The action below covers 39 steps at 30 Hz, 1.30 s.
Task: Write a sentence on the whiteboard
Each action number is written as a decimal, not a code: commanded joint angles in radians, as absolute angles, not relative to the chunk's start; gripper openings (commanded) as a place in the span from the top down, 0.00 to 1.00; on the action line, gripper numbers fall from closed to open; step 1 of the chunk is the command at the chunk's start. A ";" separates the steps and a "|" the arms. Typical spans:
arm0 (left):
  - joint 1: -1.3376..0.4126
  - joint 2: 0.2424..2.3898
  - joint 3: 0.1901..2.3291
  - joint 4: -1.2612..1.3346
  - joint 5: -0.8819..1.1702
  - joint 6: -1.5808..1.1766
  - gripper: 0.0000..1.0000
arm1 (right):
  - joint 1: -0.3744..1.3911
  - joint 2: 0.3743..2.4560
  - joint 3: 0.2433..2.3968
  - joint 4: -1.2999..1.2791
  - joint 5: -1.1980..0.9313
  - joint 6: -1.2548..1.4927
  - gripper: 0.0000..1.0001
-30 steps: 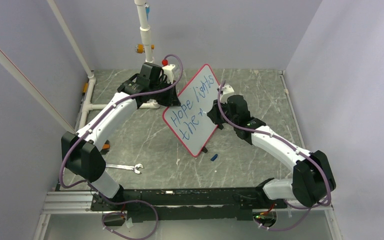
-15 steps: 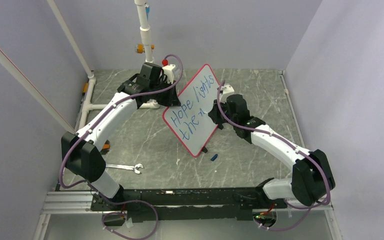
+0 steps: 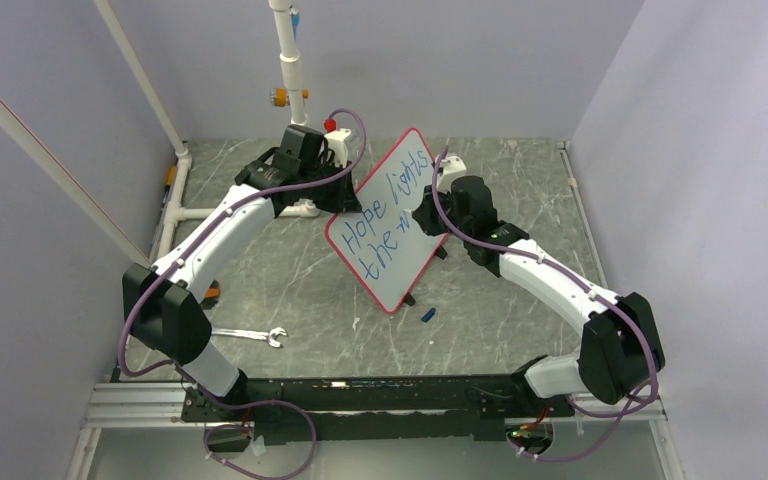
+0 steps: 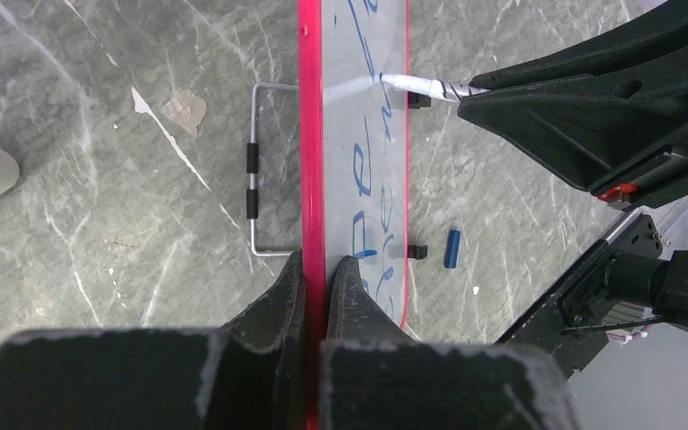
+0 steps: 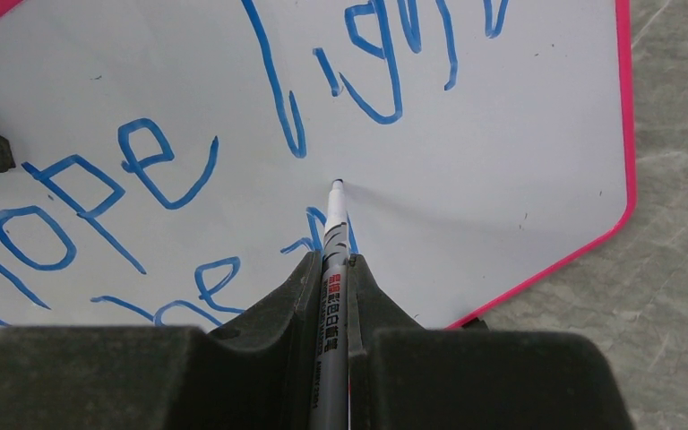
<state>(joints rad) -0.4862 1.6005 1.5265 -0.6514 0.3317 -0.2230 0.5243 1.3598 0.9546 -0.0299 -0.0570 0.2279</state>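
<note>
The whiteboard [image 3: 401, 277], white with a red border, stands tilted on the table's middle. My left gripper [image 3: 344, 203] is shut on its red upper-left edge; in the left wrist view the fingertips [image 4: 315, 260] pinch that edge [image 4: 310, 134]. The sentence [image 3: 385, 213] in blue reads "Hope lights" over "the" plus the start of another letter. My right gripper [image 5: 333, 260] is shut on a grey marker [image 5: 334, 235], whose tip touches the board [image 5: 520, 134] just under "lights" [image 5: 358, 63]. In the top view this gripper [image 3: 426, 214] is at the board's right side.
A blue marker cap [image 3: 428, 314] lies on the table in front of the board, also visible from the left wrist as the cap [image 4: 451, 248]. A wrench [image 3: 252, 335] lies near the left arm's base. A wire stand [image 4: 264, 170] sits behind the board. A white pipe [image 3: 288, 55] rises at the back.
My right gripper has moved up and toward the far side along the board with the marker, adding a stroke after "the". The left gripper and the board have stayed put.
</note>
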 commanded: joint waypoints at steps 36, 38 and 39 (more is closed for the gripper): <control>-0.503 1.645 1.506 -0.763 0.064 -0.015 1.00 | 0.523 1.318 1.037 -0.078 0.043 0.196 1.00; -0.503 1.643 1.506 -0.761 0.065 -0.015 1.00 | 0.521 1.316 1.036 -0.077 0.043 0.196 1.00; -0.503 1.642 1.505 -0.762 0.064 -0.015 1.00 | 0.520 1.317 1.035 -0.077 0.041 0.196 1.00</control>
